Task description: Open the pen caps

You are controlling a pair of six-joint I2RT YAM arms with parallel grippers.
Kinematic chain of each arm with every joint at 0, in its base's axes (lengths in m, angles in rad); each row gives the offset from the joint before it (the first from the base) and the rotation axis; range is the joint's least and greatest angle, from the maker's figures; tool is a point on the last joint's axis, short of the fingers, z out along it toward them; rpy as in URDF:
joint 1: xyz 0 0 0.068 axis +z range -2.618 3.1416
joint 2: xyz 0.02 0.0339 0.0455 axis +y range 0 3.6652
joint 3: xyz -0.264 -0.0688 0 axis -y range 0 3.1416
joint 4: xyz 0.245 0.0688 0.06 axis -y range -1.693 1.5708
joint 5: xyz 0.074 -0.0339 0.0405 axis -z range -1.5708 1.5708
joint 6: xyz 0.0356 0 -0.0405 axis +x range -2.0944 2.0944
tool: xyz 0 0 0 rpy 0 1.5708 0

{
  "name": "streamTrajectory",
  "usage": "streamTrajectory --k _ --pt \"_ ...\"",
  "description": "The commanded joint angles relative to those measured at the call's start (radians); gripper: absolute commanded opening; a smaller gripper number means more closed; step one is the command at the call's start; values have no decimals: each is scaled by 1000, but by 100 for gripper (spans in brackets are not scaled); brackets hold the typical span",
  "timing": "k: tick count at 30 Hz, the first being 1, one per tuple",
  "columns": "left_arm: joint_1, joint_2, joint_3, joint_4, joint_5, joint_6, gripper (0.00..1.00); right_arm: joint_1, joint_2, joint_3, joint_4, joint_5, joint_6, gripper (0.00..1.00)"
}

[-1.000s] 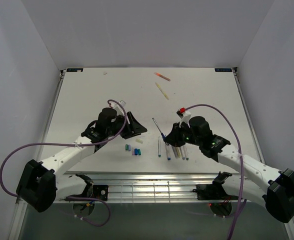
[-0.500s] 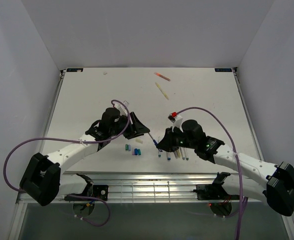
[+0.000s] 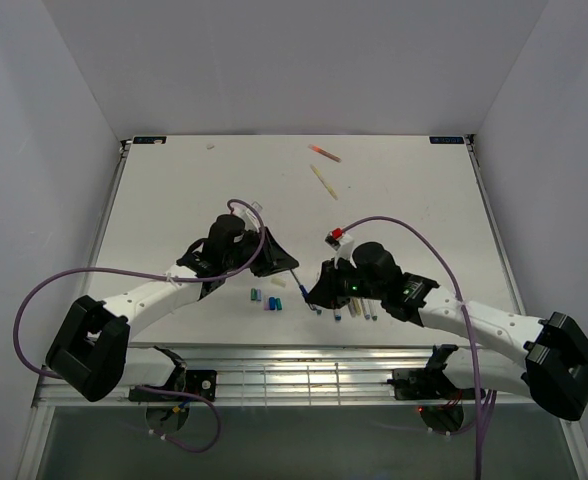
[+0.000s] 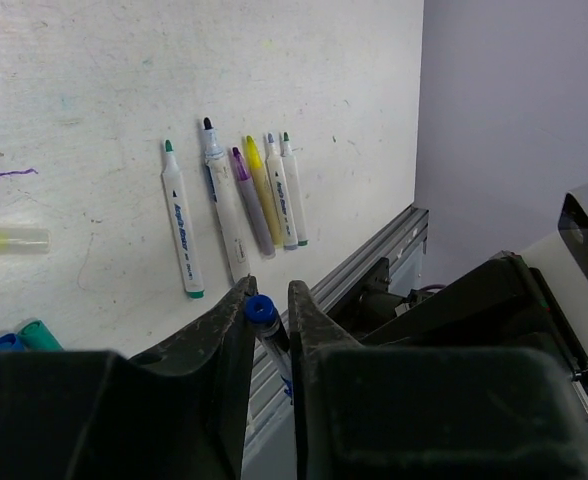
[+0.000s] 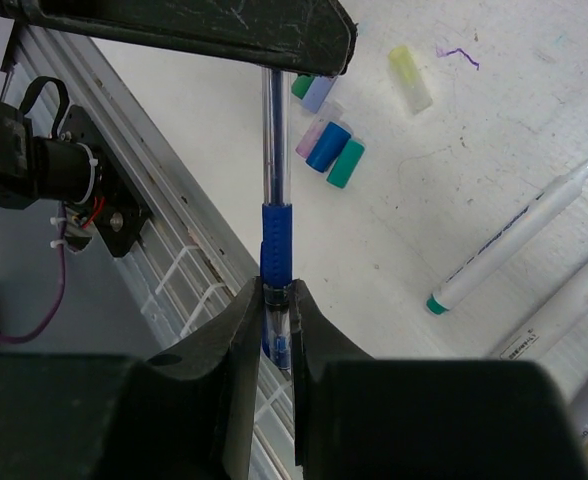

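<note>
1. Closest to the front edge of the table [image 3: 174, 200], a row of marker pens [image 4: 226, 210] lies side by side with their tips bare. Six show in the left wrist view, and the outermost is a teal-tipped pen [image 4: 182, 238]. The right arm hides part of the row from above.
2. At 9 o'clock of that row sits a cluster of loose pen caps [image 3: 264, 297]. A blue cap [image 5: 327, 146] and a teal cap [image 5: 346, 163] touch side by side, and a lavender cap [image 5: 317, 95] lies just beside them. A pale yellow cap [image 5: 411, 78] lies a little apart, towards 12 o'clock, near a purple scribble [image 5: 459, 55].
3. Just beyond the caps, a blue pen [image 5: 276, 240] with a clear barrel is held between both arms. In the top view it slants from 11 to 5 o'clock.
4. The right gripper [image 5: 277, 300] is clamped on the barrel just below the blue grip sleeve.
5. The left gripper [image 4: 264, 300] is pinched on the pen's other end, a round blue tip that sits between its fingers [image 4: 229, 330].
6. Well apart, at 12 o'clock, lie a yellow pen [image 3: 324, 182] and, farther still, an orange-pink pen [image 3: 325, 152]. Whether they are capped is too small to tell.
7. At 11 o'clock, near the far edge, is a small white scrap [image 3: 211, 146].
</note>
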Motion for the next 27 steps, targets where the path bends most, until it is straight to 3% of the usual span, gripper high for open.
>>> streamTrajectory --k 1,5,8,17,27 --pt "-4 -4 23 3 10 24 19 4 8 45 80 -3 -2 11" --pt "-4 -1 32 -17 19 42 12 4 60 88 73 -12 -30 31" --pt "-4 -1 36 -25 30 48 10 4 95 151 54 -17 -58 34" --pt "-4 -28 36 -39 42 43 8 4 201 223 65 -35 -79 37" --pt "-4 -45 43 -40 51 40 7 4 212 206 42 -3 -104 37"
